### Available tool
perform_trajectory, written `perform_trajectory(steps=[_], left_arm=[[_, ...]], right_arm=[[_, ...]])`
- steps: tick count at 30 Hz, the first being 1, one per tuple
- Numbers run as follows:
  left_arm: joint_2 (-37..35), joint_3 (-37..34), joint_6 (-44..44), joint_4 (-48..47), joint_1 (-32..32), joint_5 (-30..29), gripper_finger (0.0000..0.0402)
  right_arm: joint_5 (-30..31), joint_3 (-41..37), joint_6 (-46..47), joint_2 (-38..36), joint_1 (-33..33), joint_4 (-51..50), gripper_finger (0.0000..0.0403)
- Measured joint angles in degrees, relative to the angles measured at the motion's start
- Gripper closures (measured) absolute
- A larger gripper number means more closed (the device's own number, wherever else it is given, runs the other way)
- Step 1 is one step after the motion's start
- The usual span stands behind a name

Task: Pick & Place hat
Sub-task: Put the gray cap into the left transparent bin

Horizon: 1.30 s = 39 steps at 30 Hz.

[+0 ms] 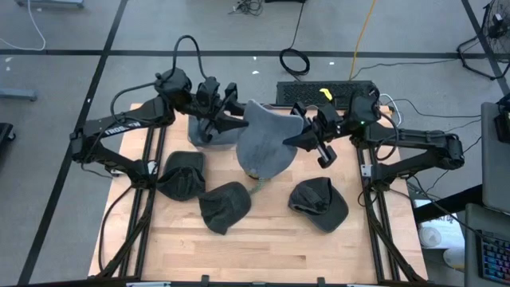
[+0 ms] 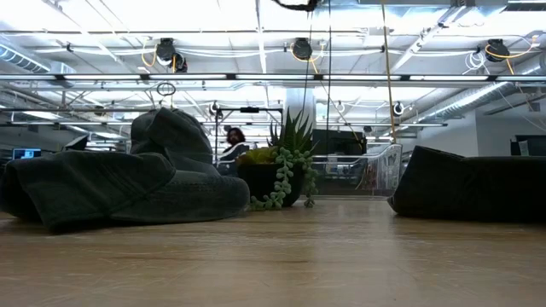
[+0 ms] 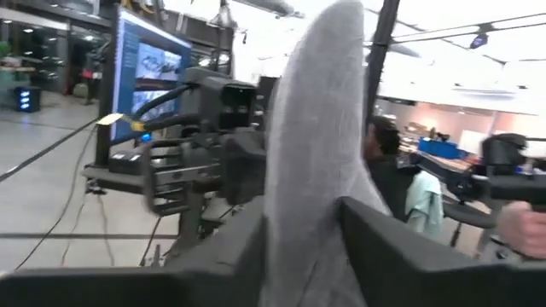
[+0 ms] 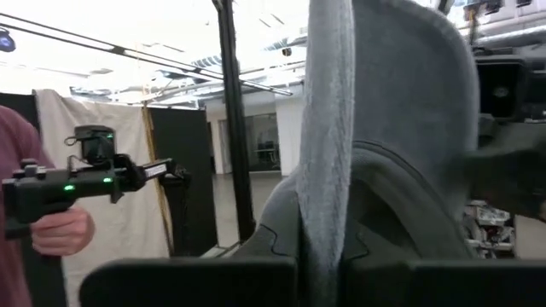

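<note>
A light grey hat point(image 1: 267, 145) hangs in the air over the table's far middle, held by my right gripper. My left gripper point(image 1: 239, 124) is closing on its left side and my right gripper point(image 1: 293, 140) is shut on its right side. In the left wrist view the grey hat point(image 3: 311, 153) stands up between my fingers, with the right arm beyond it. In the right wrist view the grey hat point(image 4: 384, 128) fills the middle. The low view shows neither gripper nor this hat. My left gripper is closing its two fingers on the grey hat's left edge point(image 3: 299, 247), coming level from the table's left. The cloth rises as a thin upright fold past the fingers, lifted clear of the table. My right gripper pinches the hat's right edge point(image 4: 328, 230) between its two fingers, coming level from the table's right. The edge stands upright between them, and the hat is off the table.
A second grey hat point(image 1: 203, 134) lies under the left arm. Three dark hats lie on the table's near half point(image 1: 182, 174), point(image 1: 225, 207), point(image 1: 319, 204). A potted trailing plant point(image 2: 280, 175) stands near the middle. A person's hand point(image 4: 60, 228) holds a device beyond the table.
</note>
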Motion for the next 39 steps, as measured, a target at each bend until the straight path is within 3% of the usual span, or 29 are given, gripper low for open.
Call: perform_trajectory(steps=[4, 6, 14, 21, 27, 33, 39], left_arm=[[-0.1, 0.0, 0.05, 0.11, -0.01, 4.53, 0.0354], [-0.22, 0.01, 0.01, 0.19, -0.07, 6.93, 0.0385], [-0.25, 0.02, -5.45, 0.09, 1.63, 11.22, 0.0392], [-0.09, -0.02, -12.9, 0.0, 4.94, 19.06, 0.0392], [-0.1, -0.04, -17.44, 0.05, 6.24, 25.52, 0.0392], [-0.13, -0.07, -22.84, -0.72, 6.16, 29.66, 0.0392], [-0.13, -0.07, -23.41, -8.88, 5.32, 30.4, 0.0392]], right_arm=[[-0.23, 0.0, 0.01, -0.06, -0.63, -1.08, 0.0403], [-0.2, 0.0, -0.01, -0.09, -0.77, -2.2, 0.0403], [0.81, 0.0, 3.97, -0.37, -0.79, -3.79, 0.0378], [0.77, -0.02, 11.92, -3.7, -1.16, -14.31, 0.0301], [-5.3, -0.02, 12.3, -6.6, -1.16, -21.86, 0.0244], [-4.21, 0.02, 17.35, -8.11, -2.93, -22.65, 0.0221], [-4.33, 0.0, 22.16, -7.48, -5.21, -23.22, 0.0218]])
